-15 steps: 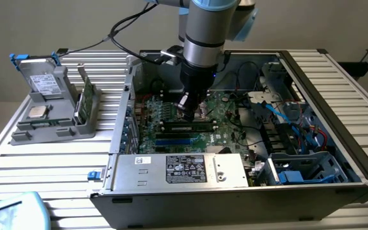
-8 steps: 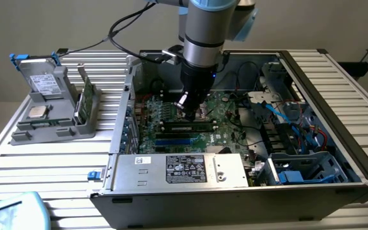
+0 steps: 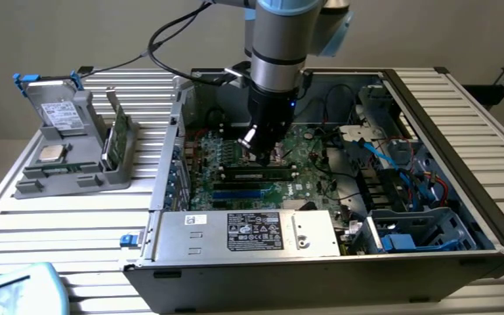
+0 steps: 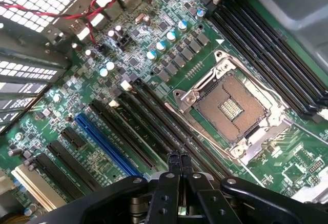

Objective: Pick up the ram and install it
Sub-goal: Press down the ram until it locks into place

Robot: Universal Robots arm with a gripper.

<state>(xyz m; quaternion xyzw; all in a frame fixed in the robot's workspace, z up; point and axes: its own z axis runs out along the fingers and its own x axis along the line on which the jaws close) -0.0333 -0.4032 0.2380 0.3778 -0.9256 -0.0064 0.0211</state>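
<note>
Claw closed above slots, dark-green ram seated in motherboard

The arm is held almost straight up and down, with the wrist pointed down. The hand is seen at its low end. Its two thin black fingers are pressed flat together, with nothing between them.

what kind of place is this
Likely a robotics lab bench for PC assembly: an open computer case lies on a slatted metal table, with a parts holder beside it.
</note>
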